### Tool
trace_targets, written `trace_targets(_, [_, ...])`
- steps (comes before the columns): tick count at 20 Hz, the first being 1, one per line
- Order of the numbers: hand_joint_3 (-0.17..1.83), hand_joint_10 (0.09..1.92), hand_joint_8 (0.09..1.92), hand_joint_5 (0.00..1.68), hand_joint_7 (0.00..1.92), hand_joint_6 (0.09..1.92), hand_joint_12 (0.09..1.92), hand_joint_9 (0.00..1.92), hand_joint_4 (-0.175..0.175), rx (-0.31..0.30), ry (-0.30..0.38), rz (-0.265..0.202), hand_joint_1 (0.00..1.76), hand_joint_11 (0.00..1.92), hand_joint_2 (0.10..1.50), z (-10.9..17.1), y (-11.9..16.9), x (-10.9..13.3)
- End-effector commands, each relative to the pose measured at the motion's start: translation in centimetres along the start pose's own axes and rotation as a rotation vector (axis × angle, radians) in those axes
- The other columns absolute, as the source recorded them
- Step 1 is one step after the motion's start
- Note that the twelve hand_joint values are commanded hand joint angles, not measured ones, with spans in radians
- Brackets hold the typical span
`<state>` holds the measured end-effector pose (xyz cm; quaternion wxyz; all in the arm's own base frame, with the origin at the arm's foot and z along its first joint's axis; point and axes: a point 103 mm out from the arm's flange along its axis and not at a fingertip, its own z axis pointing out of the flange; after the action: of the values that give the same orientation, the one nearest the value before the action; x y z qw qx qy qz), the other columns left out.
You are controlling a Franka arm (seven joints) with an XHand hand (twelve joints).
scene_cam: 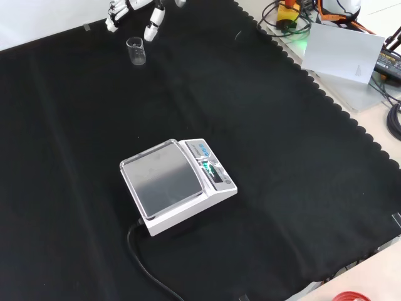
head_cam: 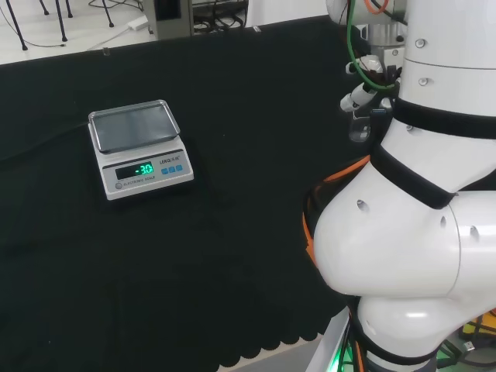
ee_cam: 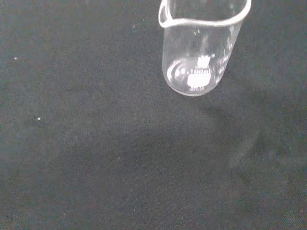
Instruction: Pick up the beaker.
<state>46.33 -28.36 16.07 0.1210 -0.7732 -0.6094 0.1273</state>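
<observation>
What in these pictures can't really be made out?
- The black and white hand: front view, cut off by the top edge; its palm is out of frame.
- The small clear glass beaker: head view, faint beside the white arm links.
- The grey electronic scale: its green display is too small to read in the front view.

the worktop (scene_cam: 301, 188) is covered in a matt black cloth with a fine woven grain, faintly creased and speckled with pale lint, its edge cut in scallops. the beaker (ee_cam: 201, 48) is clear, glossy glass, smooth-walled, with white printed marks and bright glints along its rim. the scale (scene_cam: 178, 185) has a smooth off-white plastic body and a brushed metal pan with a dull sheen; a black rubbery cable (scene_cam: 147, 266) runs from it. the robot hand (scene_cam: 135, 12) looks like glossy white plastic with black parts, and the arm (head_cam: 418, 225) has smooth, shiny white shells banded with matt black.
</observation>
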Motion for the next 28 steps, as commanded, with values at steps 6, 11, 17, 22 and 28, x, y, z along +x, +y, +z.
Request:
trace_targets(6, [-0.17, 0.81, 0.47, 0.2, 0.04, 0.09, 1.44, 0.13, 0.009, 0.059, 0.066, -0.016, 0.74, 0.0, 0.95, 3.2, 0.9, -1.0])
trace_targets(11, [-0.17, 0.81, 0.49, 0.23, 0.05, 0.09, 1.45, 0.14, 0.012, 0.092, 0.075, -0.01, 0.74, 0.0, 0.95, 4.8, 1.1, -1.5])
trace_targets(17, [-0.17, 0.81, 0.5, 0.24, 0.04, 0.09, 1.45, 0.14, 0.012, 0.118, 0.079, -0.009, 0.74, 0.0, 0.95, 6.4, 1.5, -1.7])
trace_targets(22, [-0.17, 0.81, 0.53, 0.28, 0.07, 0.09, 1.44, 0.19, 0.006, 0.097, 0.081, -0.008, 0.77, 0.04, 0.98, 6.5, 1.9, -1.7])
trace_targets(28, [-0.17, 0.77, 0.63, 0.45, 0.25, 0.09, 1.37, 0.46, -0.023, 0.06, 0.069, -0.012, 0.86, 0.25, 1.1, 5.7, 2.2, -1.1])
